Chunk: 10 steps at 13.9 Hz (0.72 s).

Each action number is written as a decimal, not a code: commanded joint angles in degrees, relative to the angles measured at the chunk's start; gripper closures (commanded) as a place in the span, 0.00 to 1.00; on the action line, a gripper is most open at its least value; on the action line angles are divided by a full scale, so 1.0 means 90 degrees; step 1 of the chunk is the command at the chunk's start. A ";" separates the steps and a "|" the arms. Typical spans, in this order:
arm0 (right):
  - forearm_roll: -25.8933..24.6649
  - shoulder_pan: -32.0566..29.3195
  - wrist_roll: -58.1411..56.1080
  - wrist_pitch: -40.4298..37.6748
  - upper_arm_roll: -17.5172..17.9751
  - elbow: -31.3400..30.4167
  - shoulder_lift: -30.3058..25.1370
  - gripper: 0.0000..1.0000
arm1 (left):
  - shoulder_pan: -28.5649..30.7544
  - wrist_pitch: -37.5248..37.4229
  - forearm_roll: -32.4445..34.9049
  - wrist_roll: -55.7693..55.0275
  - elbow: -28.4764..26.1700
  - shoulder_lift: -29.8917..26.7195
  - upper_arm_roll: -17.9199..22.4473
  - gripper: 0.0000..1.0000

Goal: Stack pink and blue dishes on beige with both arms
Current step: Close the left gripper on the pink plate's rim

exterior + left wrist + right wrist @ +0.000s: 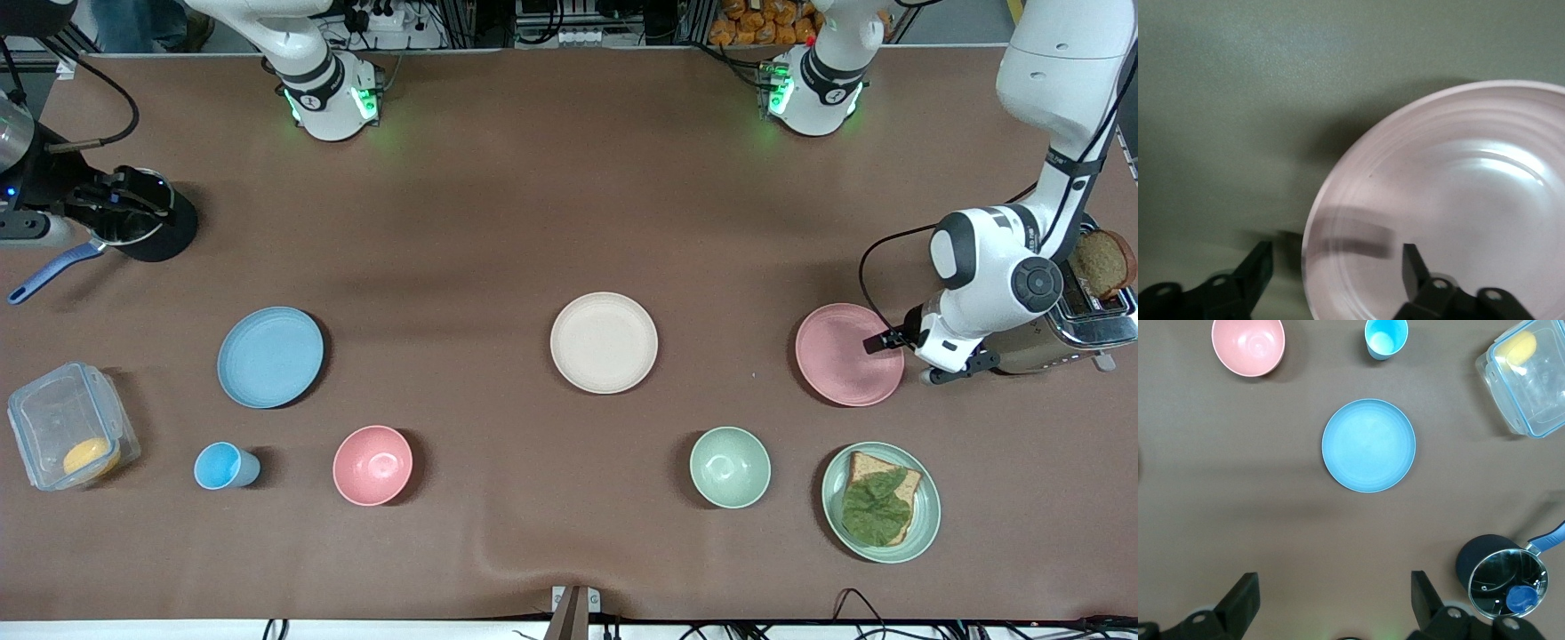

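Brown tabletop, three plates in a row.
I saw the blue plate (270,356), beige plate (604,342), pink plate (847,354); left gripper (1338,267) straddled pink's rim, fingers apart; right gripper (1335,597) hung spread above the table.

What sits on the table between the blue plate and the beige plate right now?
Nothing: the front view shows bare brown tablecloth between the blue plate and the beige plate.
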 commanded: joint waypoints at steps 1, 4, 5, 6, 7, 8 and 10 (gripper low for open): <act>0.0094 0.0030 0.0080 -0.0016 -0.0010 -0.0155 -0.0234 0.00 | 0.0034 0.0054 0.0103 -0.0104 0.0080 0.0069 -0.0018 0.29; 0.0085 0.0020 0.0080 0.0013 -0.0010 -0.0223 -0.0225 0.00 | 0.0034 0.0054 0.0093 -0.0143 0.0080 0.0069 -0.0018 0.77; 0.0085 0.0011 0.0080 0.0003 -0.0010 -0.0223 -0.0224 0.00 | 0.0034 0.0054 0.0093 -0.0144 0.0100 0.0069 -0.0018 0.95; 0.0085 0.0011 0.0080 0.0003 -0.0010 -0.0223 -0.0234 0.00 | 0.0043 0.0054 0.0103 -0.0144 0.0109 0.0059 -0.0018 1.00; 0.0085 0.0001 0.0080 0.0003 -0.0010 -0.0223 -0.0234 0.00 | 0.0043 0.0054 0.0093 -0.0144 0.0119 0.0049 -0.0018 1.00; 0.0085 0.0001 0.0080 -0.0007 -0.0010 -0.0233 -0.0234 0.00 | 0.0043 0.0054 0.0103 -0.0124 0.0119 0.0030 -0.0018 1.00; 0.0085 0.0001 0.0080 0.0003 -0.0010 -0.0262 -0.0244 0.00 | 0.0179 0.0044 0.0103 0.0012 0.0119 -0.0106 -0.0047 1.00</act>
